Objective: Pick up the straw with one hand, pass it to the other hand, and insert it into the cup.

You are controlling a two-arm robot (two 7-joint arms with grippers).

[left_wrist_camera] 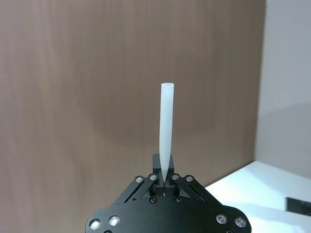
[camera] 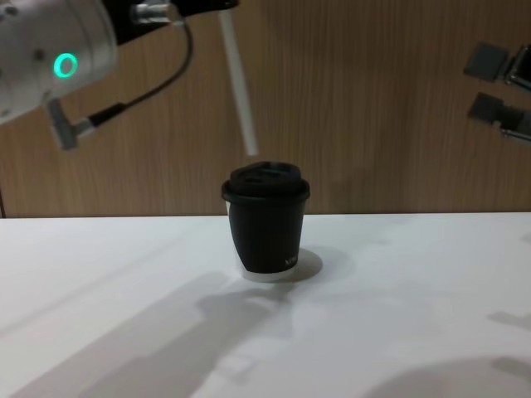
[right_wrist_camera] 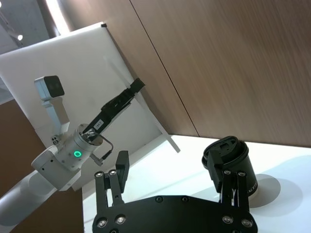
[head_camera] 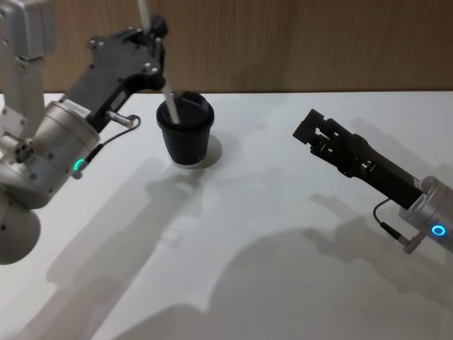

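Note:
The white straw (head_camera: 168, 91) (camera: 239, 91) (left_wrist_camera: 166, 126) hangs slightly tilted, its lower end just above the lid of the black cup (head_camera: 185, 134) (camera: 267, 228) (right_wrist_camera: 231, 162). My left gripper (head_camera: 157, 35) (left_wrist_camera: 165, 177), the other hand with the green ring light, is shut on the straw's upper part, high above and to the left of the cup. The cup stands upright on the white table (head_camera: 283, 234). My right gripper (head_camera: 306, 127) (camera: 489, 83) (right_wrist_camera: 170, 170), with black pads, hovers to the right of the cup, open, with nothing between its fingers.
A wooden wall (head_camera: 318, 42) runs behind the table's far edge. Bare tabletop stretches in front of the cup and between the two arms.

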